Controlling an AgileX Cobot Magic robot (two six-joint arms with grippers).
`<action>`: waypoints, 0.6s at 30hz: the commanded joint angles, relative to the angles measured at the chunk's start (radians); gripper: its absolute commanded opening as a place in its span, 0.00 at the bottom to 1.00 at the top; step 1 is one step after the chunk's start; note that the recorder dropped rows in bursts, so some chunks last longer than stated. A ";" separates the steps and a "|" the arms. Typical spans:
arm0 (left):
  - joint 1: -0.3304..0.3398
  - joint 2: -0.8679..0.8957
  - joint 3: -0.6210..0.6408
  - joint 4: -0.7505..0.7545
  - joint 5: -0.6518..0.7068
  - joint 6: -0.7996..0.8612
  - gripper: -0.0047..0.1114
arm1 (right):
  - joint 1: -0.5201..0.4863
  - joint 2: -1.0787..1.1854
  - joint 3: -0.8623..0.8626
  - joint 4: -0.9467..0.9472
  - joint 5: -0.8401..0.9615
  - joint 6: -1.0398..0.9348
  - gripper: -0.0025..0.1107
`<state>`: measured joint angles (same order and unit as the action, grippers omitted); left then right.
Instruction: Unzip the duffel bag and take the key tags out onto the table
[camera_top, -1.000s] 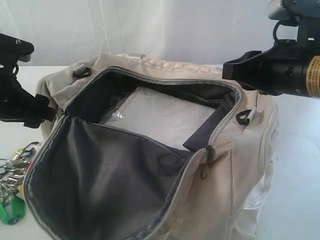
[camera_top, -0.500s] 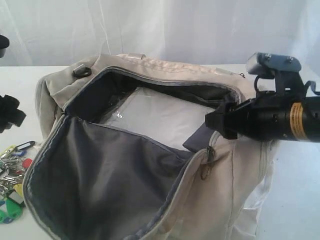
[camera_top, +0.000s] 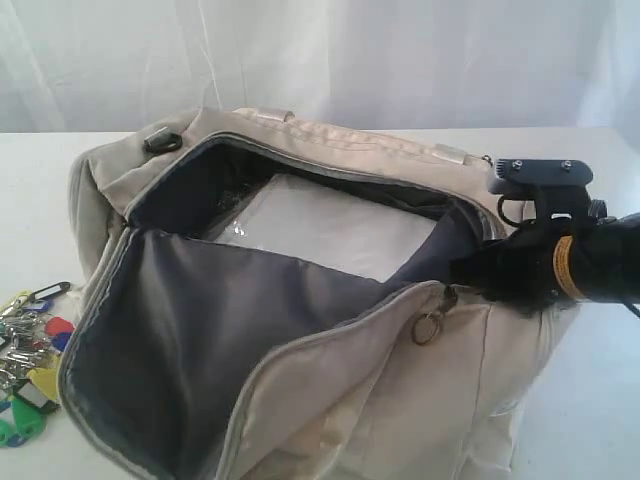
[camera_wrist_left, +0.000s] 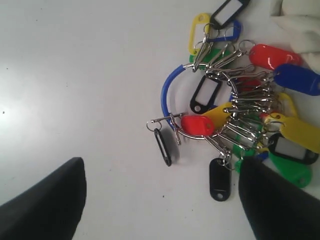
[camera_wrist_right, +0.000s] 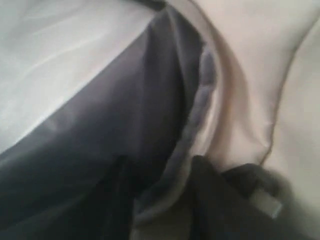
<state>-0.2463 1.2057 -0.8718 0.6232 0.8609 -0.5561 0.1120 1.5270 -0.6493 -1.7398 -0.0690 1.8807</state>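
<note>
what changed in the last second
The right arm swung down from above the bag to its right rim, where its fingers now straddle the edge; whether they grip it is unclear. The bag's near flap stayed open, its right edge shifting inward. The left arm left the exterior view. The key tags stayed on the table, left fingers open.

No legible writing, even on the arm's yellow label (camera_top: 566, 268).
</note>
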 joint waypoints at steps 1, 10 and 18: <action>0.004 -0.008 0.014 -0.044 -0.022 -0.010 0.75 | -0.004 0.074 -0.084 -0.005 0.205 -0.020 0.03; 0.004 -0.008 0.014 -0.048 -0.022 0.015 0.75 | -0.004 0.165 -0.329 -0.005 0.323 -0.020 0.02; 0.004 -0.008 0.014 -0.075 0.020 0.067 0.75 | -0.004 0.180 -0.397 -0.005 0.247 -0.039 0.02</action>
<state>-0.2455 1.2057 -0.8624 0.5620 0.8505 -0.4984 0.1120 1.7023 -1.0444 -1.7398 0.1903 1.8652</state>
